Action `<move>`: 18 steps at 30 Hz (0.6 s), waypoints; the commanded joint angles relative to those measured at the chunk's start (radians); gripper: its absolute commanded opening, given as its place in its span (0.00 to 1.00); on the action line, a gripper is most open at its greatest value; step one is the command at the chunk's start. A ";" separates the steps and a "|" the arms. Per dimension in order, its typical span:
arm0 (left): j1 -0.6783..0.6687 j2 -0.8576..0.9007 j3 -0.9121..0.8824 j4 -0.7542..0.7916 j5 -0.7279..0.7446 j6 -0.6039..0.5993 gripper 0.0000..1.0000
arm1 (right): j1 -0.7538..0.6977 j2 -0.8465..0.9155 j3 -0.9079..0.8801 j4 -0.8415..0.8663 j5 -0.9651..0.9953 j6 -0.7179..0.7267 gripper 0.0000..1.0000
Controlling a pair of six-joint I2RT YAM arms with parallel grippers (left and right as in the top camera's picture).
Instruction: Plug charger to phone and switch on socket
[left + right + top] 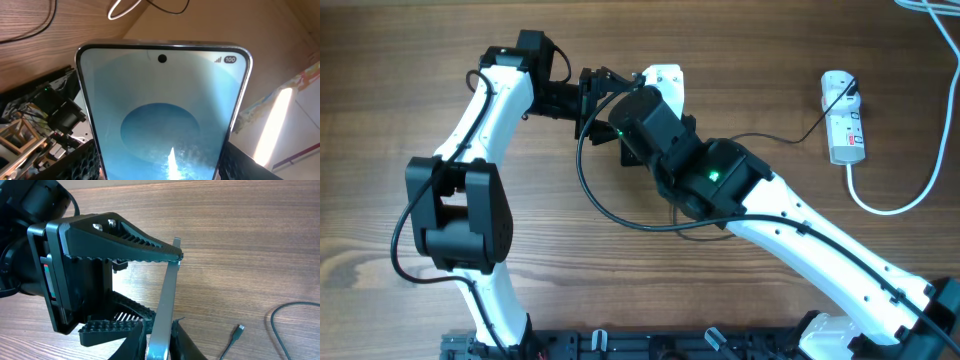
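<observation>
Overhead, my left end effector clamps the phone, well apart from the socket. My left wrist view shows the screen filling the frame, pinched at its sides. In my right wrist view, my right end effector straddles the phone's end, and I cannot tell whether it grips. The charger tip lies loose on the worktop, so I could wrench the phone askew.

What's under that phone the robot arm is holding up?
Only bare wooden table shows beneath the phone, gripped edge-on by the left gripper. The charger's connector tip lies loose nearby, unplugged. The phone's lower end, at the right gripper, is cut off from view.
</observation>
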State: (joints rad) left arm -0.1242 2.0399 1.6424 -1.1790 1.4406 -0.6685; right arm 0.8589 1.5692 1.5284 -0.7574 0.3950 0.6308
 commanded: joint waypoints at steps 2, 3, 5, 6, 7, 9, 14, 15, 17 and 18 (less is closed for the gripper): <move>0.002 -0.043 0.002 -0.004 0.055 -0.006 0.70 | 0.001 0.011 0.015 0.004 0.022 0.028 0.12; 0.002 -0.043 0.002 -0.004 0.055 -0.006 0.70 | 0.001 0.011 0.015 0.004 0.020 0.028 0.11; 0.002 -0.043 0.002 -0.004 0.055 -0.006 0.70 | 0.001 0.011 0.015 0.005 0.019 0.028 0.09; 0.002 -0.043 0.002 -0.004 0.055 -0.006 0.70 | 0.001 0.011 0.015 0.006 0.018 0.028 0.07; 0.002 -0.043 0.002 -0.004 0.055 -0.006 0.72 | 0.001 0.011 0.015 0.005 0.019 0.032 0.05; 0.002 -0.043 0.002 -0.004 0.055 -0.006 0.72 | 0.001 0.011 0.015 0.005 0.019 0.055 0.05; 0.002 -0.043 0.002 -0.004 0.055 -0.006 0.86 | 0.001 0.009 0.016 0.016 0.019 0.140 0.05; 0.002 -0.043 0.002 -0.003 0.055 -0.006 1.00 | 0.001 0.006 0.016 0.018 0.024 0.183 0.04; 0.002 -0.043 0.002 -0.003 0.055 -0.008 1.00 | 0.001 -0.004 0.016 0.018 0.054 0.311 0.04; 0.002 -0.043 0.002 -0.003 0.054 -0.019 1.00 | 0.001 -0.010 0.016 0.017 0.079 0.387 0.04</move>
State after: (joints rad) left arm -0.1181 2.0373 1.6421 -1.1820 1.4647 -0.6788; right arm 0.8570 1.5692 1.5284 -0.7525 0.4107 0.7876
